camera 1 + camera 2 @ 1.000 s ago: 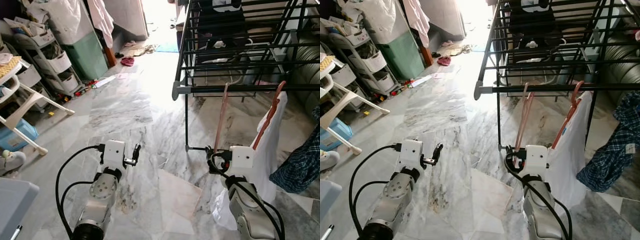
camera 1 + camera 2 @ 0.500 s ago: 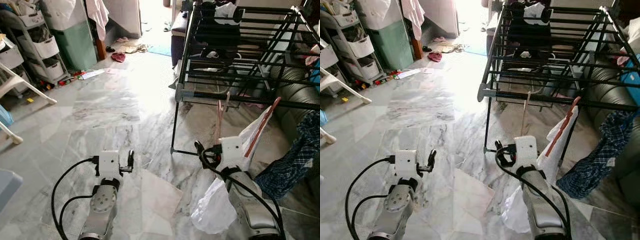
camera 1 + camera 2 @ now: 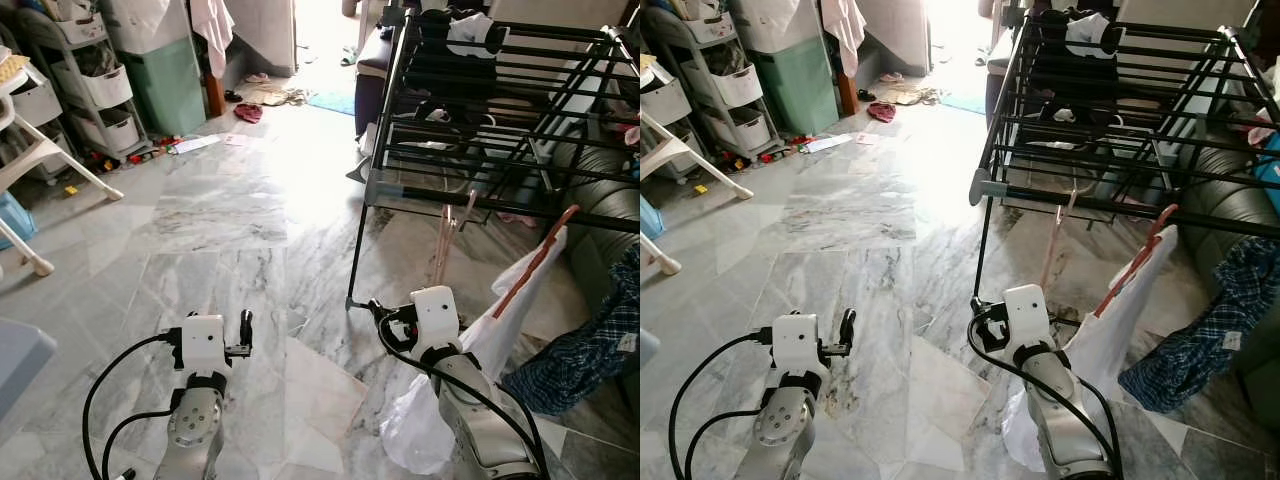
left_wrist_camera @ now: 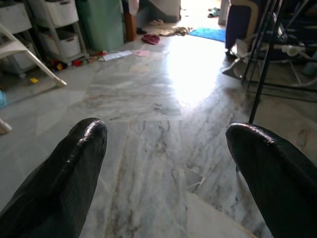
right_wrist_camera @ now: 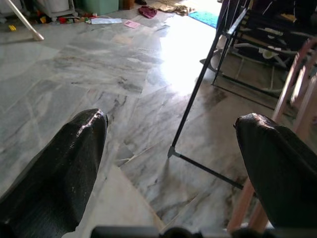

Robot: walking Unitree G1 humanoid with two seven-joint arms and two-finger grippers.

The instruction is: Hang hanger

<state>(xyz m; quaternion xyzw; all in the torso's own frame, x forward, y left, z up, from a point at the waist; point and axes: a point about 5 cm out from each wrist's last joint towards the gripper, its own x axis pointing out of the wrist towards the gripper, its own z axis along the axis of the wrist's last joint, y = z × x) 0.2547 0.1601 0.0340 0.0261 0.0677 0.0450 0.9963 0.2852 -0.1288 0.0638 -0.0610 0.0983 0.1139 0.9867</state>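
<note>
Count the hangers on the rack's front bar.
2: a bare pink hanger near the rack's front left corner, and a red one carrying a white garment farther right. Others may be hidden among clothes higher up.

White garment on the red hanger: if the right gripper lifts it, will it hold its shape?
Probably not: the white garment drapes slack from the red hanger, so likely floppy and light. The thin hanger may swing on the drying rack.
</note>
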